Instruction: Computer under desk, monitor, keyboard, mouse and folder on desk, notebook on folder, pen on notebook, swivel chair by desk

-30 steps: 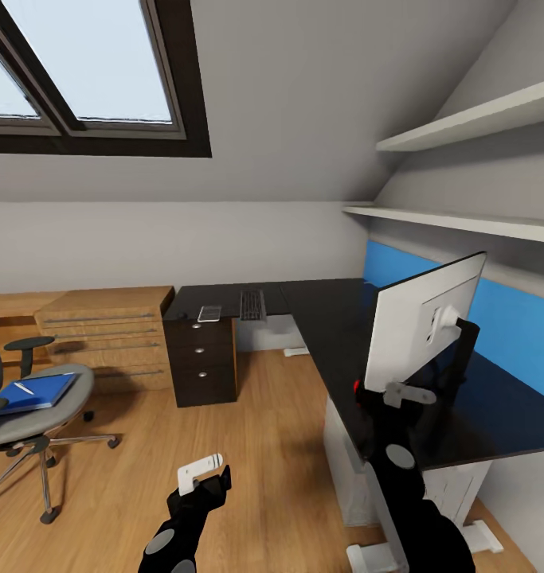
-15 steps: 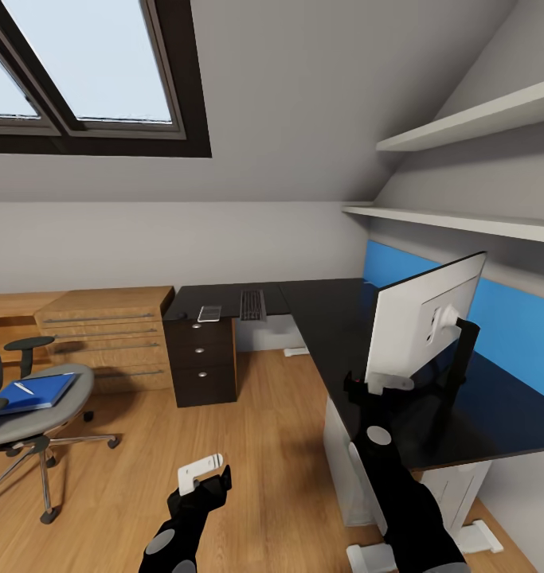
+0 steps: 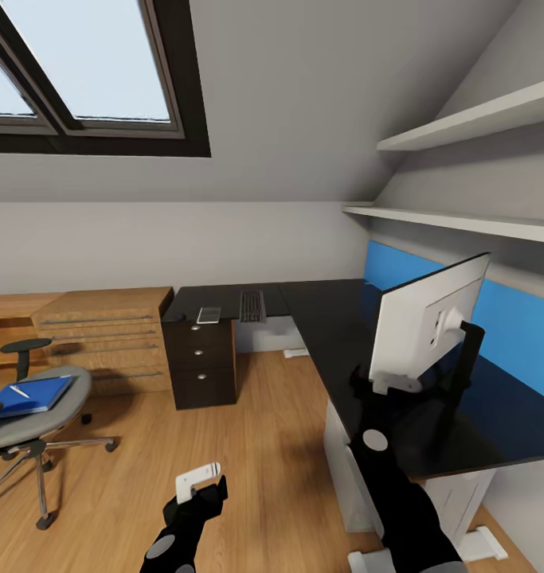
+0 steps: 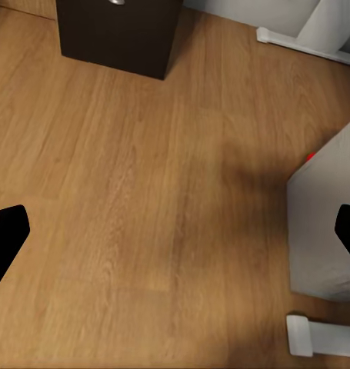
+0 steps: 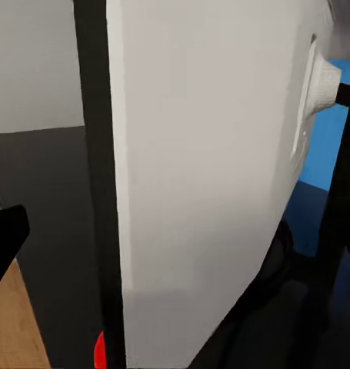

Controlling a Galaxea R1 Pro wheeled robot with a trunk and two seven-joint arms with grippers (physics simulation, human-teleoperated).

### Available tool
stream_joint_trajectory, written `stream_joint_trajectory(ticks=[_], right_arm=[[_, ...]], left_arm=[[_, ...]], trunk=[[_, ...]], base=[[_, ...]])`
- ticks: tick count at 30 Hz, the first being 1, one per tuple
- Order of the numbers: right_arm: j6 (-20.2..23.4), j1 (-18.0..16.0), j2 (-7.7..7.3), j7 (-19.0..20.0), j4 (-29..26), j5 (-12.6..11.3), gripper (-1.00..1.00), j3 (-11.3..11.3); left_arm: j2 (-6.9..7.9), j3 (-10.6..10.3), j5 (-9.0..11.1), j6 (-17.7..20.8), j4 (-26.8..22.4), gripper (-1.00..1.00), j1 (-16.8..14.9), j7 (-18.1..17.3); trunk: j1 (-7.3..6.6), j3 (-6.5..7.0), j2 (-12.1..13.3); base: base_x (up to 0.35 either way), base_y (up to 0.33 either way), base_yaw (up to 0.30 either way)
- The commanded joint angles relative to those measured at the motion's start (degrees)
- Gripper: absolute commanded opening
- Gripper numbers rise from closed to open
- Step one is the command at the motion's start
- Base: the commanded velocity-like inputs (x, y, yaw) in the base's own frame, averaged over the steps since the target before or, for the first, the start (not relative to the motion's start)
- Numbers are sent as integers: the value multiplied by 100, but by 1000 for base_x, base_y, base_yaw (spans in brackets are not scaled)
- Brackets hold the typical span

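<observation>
Our right tool is up at the monitor's lower corner by the red dot, fingers either side of its edge, though contact can't be confirmed; the monitor stands on the black table at 2 o'clock, white back toward us. The keyboard and a small light item sit on the table's far wing at 12, above the drawer unit. The swivel chair at 9 carries the folder with the pen on it, and our left tool hangs low over the floor, wide open and empty.
</observation>
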Motion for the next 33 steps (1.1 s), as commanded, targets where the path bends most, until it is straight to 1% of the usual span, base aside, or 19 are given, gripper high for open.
stream_joint_trajectory(ticks=[1, 2, 3, 7, 11, 20, 30, 33], right_arm=[[-24, -4, 2, -145, 2, 78, 100, 13], [-81, -4, 3, -249, 5, 104, 100, 21], [-252, -4, 5, -595, 13, 232, 100, 83], [-319, -5, 2, -730, 21, 317, 100, 164], [-342, -4, -2, -773, 71, 345, 100, 228], [-344, -4, -3, -777, 78, 349, 100, 233], [-345, -4, -12, -778, 78, 356, 100, 228], [-345, -4, -17, -778, 78, 359, 100, 223]], left_arm=[[4, -15, 8, 25, -2, 100, -7, 38], [1, -17, 8, 25, 5, 100, -7, 38], [-12, -21, 7, 26, 25, 100, -7, 34], [-18, -22, 11, 27, 34, 100, -7, 34], [-20, -23, 15, 25, 42, 100, -7, 29], [-20, -23, 15, 20, 43, 100, -7, 29], [-20, -27, 14, 18, 43, 100, -7, 30], [-20, -26, 9, 18, 43, 100, -7, 32]], trunk=[[2, -7, -4], [2, -7, -4], [2, -7, -4], [2, -7, -4], [2, -7, -4], [2, -7, -4], [2, -7, -4], [2, -7, -4]], base=[[116, 0, 0], [92, 0, 0], [30, 0, 0], [14, 0, 0], [8, 0, 0], [98, 37, 0], [27, 12, 0], [170, 1, 0]])
